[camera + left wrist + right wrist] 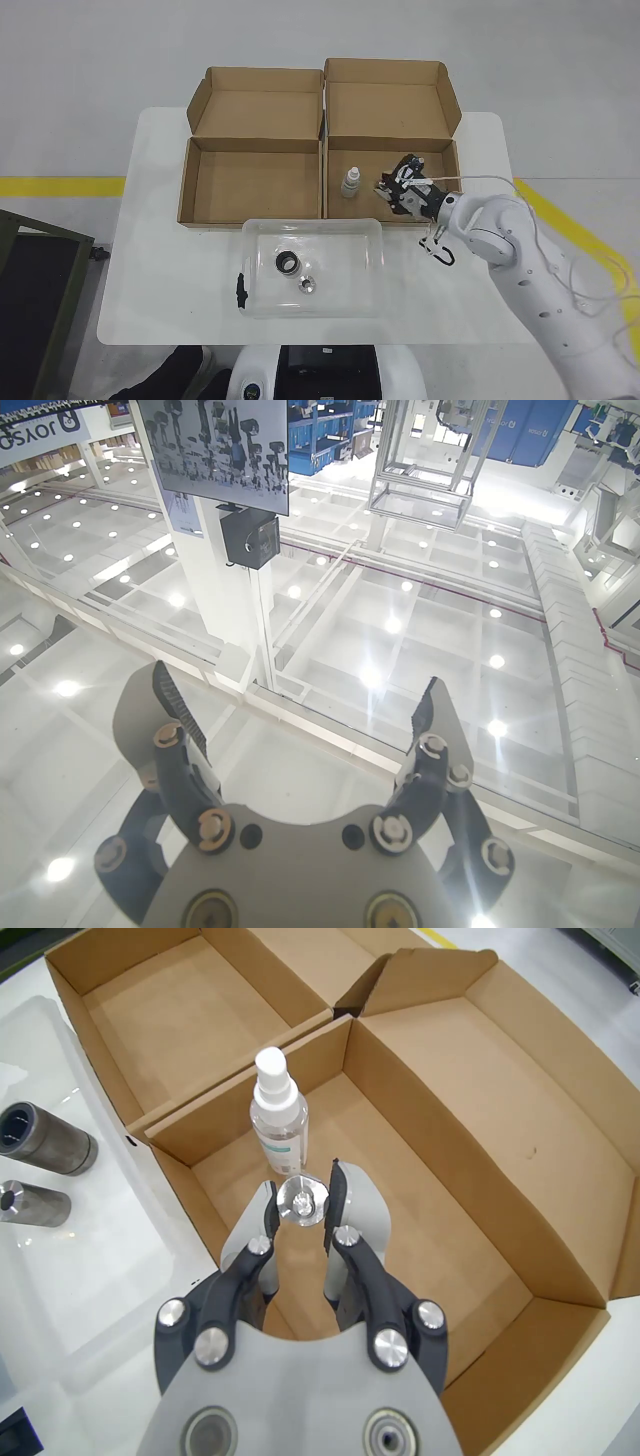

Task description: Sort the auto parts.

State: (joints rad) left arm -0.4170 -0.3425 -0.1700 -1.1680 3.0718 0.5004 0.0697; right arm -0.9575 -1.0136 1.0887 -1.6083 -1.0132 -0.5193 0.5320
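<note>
My right gripper (301,1208) (393,186) hangs over the right cardboard box (500,1128) (440,160), shut on a small silver metal part (302,1205). A clear spray bottle (278,1113) (351,182) stands upright in that box, just beyond the fingertips. In the clear plastic bin (360,262) (75,1248) lie a dark metal sleeve (47,1138) (287,264) and a smaller silver cylinder (32,1204) (308,284). The left cardboard box (250,185) (190,1013) holds nothing. My left gripper (300,720) is open, pointing up at a ceiling.
Both boxes have their lids folded back at the far side of the white table (160,290). A small black part (241,290) lies by the bin's left wall. Yellow floor tape (60,186) runs left of the table.
</note>
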